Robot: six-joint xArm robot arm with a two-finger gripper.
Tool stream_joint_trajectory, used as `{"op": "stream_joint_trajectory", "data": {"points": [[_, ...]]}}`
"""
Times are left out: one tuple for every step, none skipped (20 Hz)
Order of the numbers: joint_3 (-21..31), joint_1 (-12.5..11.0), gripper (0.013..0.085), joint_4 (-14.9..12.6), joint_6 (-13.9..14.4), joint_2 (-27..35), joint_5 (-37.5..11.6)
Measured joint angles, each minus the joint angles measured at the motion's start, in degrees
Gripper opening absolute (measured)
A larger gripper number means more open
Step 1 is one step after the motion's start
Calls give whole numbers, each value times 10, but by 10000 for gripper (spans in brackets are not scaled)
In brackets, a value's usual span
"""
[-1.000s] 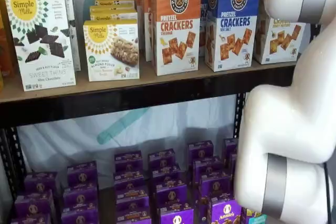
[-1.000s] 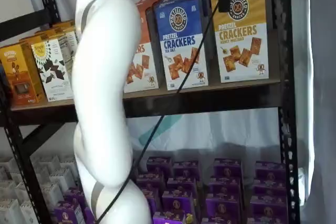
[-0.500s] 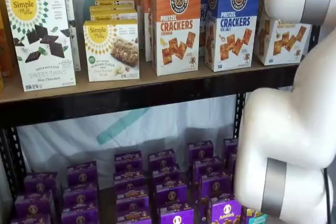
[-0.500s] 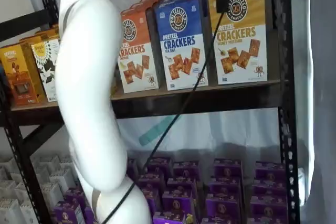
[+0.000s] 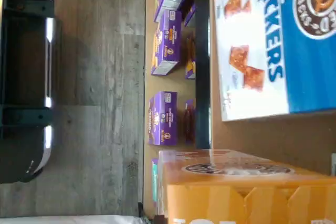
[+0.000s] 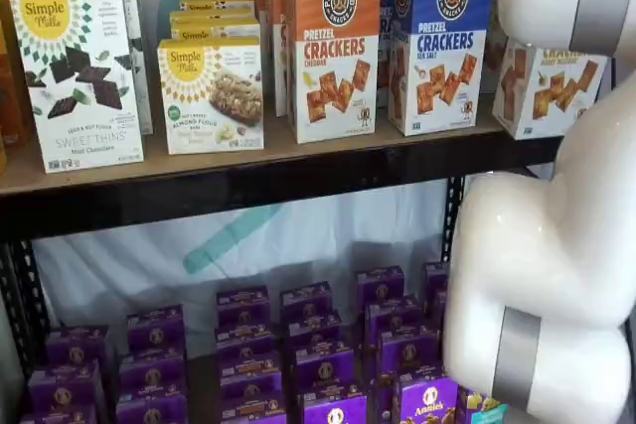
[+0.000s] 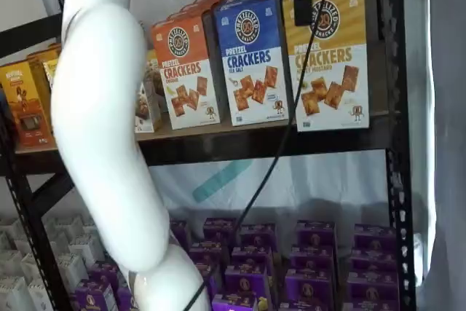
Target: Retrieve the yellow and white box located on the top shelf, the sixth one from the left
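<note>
On the top shelf (image 6: pixel 298 171) I read "PRETZEL CRACKERS" on the orange-topped carton (image 6: pixel 334 57) and blue-topped carton (image 6: pixel 438 42); "Simple Mills", "SWEET THINS" on the white box (image 6: pixel 79 76); "CRACKERS" on the yellow and white box (image 7: pixel 328 52).

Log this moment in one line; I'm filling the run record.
stage: pulling out | yellow and white box: tilted, overhanging top shelf edge | gripper: at box top, grip unclear

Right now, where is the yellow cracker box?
In both shelf views the yellow cracker box is at the top shelf's right end, beside the blue cracker box.

Grey wood-plank floor (image 5: pixel 94 77)
</note>
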Motion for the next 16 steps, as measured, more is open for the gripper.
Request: {"op": "stream_joint_trajectory", "data": {"points": [[7, -1, 650, -1, -1, -6, 1], [15, -2, 650, -2, -2, -13, 3], [22, -2, 650, -3, -3, -20, 4], [32, -1, 650, -5, -3, -29, 5], [44, 1, 650, -7, -3, -39, 4], [51, 2, 650, -9, -2, -45, 4], [61, 4, 650, -11, -1, -53, 3], [69, 7, 650, -12, 1, -60, 3], [81, 10, 650, -14, 3, -70, 1], [93, 13, 650, -15, 5, -79, -1], [101, 15, 650, -16, 7, -86, -3], [111, 19, 650, -17, 9, -93, -5], [117, 21, 650, -18, 11, -99, -6], [123, 23, 650, -18, 13, -103, -7], [127, 25, 650, -19, 15, -106, -8], [132, 28, 650, -20, 17, -110, -9]]}}
